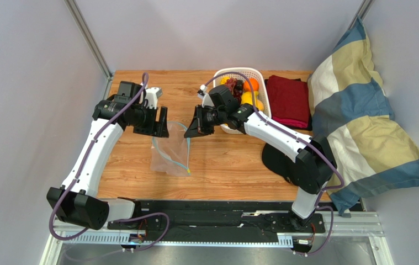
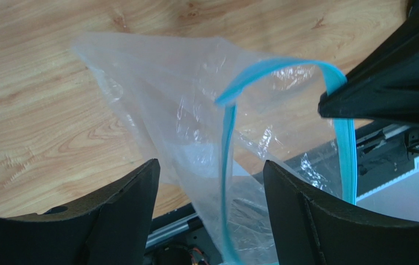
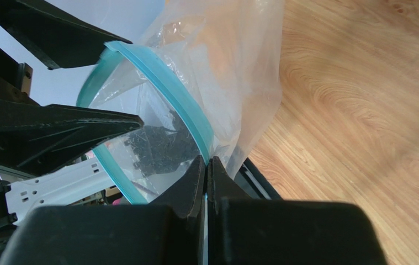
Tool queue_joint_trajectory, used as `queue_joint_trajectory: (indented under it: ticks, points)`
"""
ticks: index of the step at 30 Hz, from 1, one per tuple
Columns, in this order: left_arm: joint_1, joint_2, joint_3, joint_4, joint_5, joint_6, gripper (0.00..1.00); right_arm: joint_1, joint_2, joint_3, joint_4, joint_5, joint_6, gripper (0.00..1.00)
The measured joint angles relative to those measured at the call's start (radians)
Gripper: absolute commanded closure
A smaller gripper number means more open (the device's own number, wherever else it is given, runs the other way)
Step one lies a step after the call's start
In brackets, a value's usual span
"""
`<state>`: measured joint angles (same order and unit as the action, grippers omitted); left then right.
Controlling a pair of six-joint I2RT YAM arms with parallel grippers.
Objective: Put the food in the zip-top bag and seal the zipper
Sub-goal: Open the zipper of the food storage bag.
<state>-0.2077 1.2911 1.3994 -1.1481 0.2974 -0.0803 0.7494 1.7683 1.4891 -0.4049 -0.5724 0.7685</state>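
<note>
Zip-top bag (image 1: 168, 154) mid-frame held above desk (image 1: 228, 165), empty. Right jaws clenched on zipper (image 3: 186, 116); left jaws released, straddling the mouth. Food (image 1: 252, 84) still in basket (image 1: 239, 69), upper centre. Loading and sealing remain.

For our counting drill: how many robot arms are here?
2. The left arm reaches to the zip-top bag from the left; the right arm from the right. None seems hidden.

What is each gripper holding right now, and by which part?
The right gripper is shut on the zip-top bag, pinching the zipper at its mouth. The left gripper is open, straddling the mouth edge, holding nothing.
</note>
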Motion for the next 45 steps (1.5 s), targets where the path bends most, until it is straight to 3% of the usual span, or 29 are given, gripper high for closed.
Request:
queue_joint_trajectory:
  ticks: [7,16,19,22,23,25,26,34,39,40,42,43,45]
  points:
    - [-0.029,-0.068,-0.053,0.067,-0.055,-0.038,0.27,0.020,0.017,0.031,-0.035,0.057,0.068,1.00]
    - [-0.028,-0.135,-0.100,0.056,-0.059,-0.047,0.24,0.015,0.019,0.057,-0.115,0.152,0.160,1.00]
    - [-0.029,-0.160,-0.115,0.051,-0.056,-0.049,0.35,0.015,0.019,0.061,-0.121,0.158,0.186,1.00]
    - [-0.028,-0.165,-0.125,0.046,-0.068,-0.050,0.58,0.015,0.019,0.061,-0.121,0.157,0.201,1.00]
    - [-0.028,-0.161,-0.126,0.045,-0.077,-0.048,0.72,0.015,0.019,0.061,-0.121,0.156,0.204,1.00]
    - [-0.025,-0.150,-0.126,0.047,-0.089,-0.043,0.87,0.015,0.018,0.061,-0.117,0.154,0.203,1.00]
    - [-0.016,-0.142,-0.125,0.048,-0.090,-0.042,1.00,0.015,0.018,0.060,-0.113,0.154,0.199,1.00]
    - [0.059,-0.064,-0.111,0.054,-0.084,-0.045,1.00,-0.017,0.015,0.031,-0.129,0.167,-0.006,0.99]
    - [0.051,-0.014,-0.102,0.087,-0.011,-0.062,1.00,-0.074,0.035,0.080,-0.183,0.158,-0.195,0.89]
    - [0.044,-0.004,-0.102,0.097,-0.003,-0.067,1.00,-0.084,0.046,0.105,-0.195,0.151,-0.231,0.78]
    - [0.032,0.020,-0.100,0.111,0.010,-0.074,1.00,-0.092,0.065,0.150,-0.210,0.142,-0.291,0.66]
    - [0.026,0.035,-0.098,0.121,0.014,-0.079,1.00,-0.094,0.077,0.183,-0.228,0.137,-0.332,0.53]
    - [0.016,0.065,-0.090,0.136,0.023,-0.088,1.00,-0.093,0.091,0.227,-0.249,0.130,-0.378,0.42]
